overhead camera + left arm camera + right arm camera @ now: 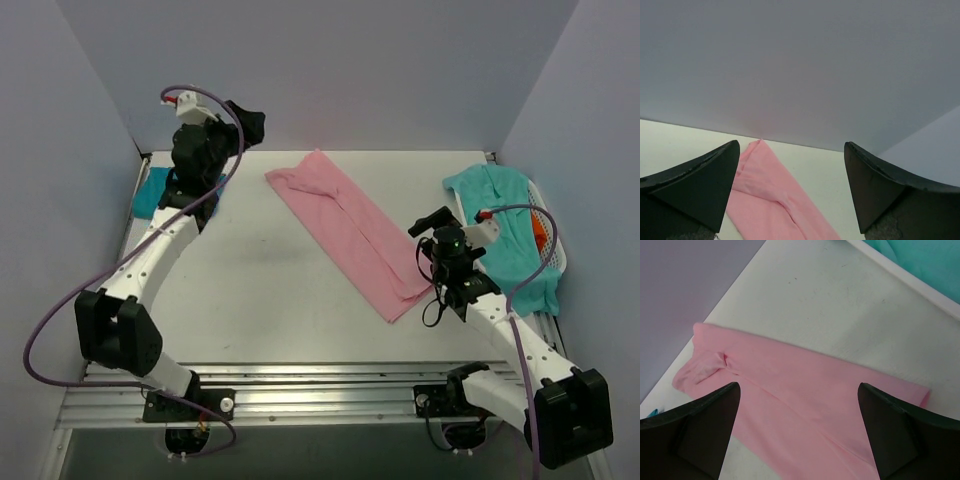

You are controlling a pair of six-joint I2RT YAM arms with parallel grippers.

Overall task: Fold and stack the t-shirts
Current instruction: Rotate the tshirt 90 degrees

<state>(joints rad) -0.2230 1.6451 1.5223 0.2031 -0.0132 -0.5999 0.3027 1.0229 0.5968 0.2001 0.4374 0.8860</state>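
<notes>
Three shirts: pink, teal and aqua cloth are being shown on or beside the table (260, 280)
Pink t-shirt (345, 230): is being displayed as a long folded strip; it is lying diagonally across the table's middle
Teal t-shirt (153, 190): is being partly hidden by the left arm at the far left edge
Aqua t-shirt (500, 215): is being carried by the white basket (562, 255) at the right, draped over its rim
Left gripper (248, 124): is being held raised near the back wall, jaws spread; nothing is being grasped
Right gripper (432, 226): is being held off the table beside the pink strip's near half, jaws spread wide; nothing is being grasped

Wide-spread gripper (799, 386) above pink t-shirt (835, 395) on table (840, 305)
</notes>
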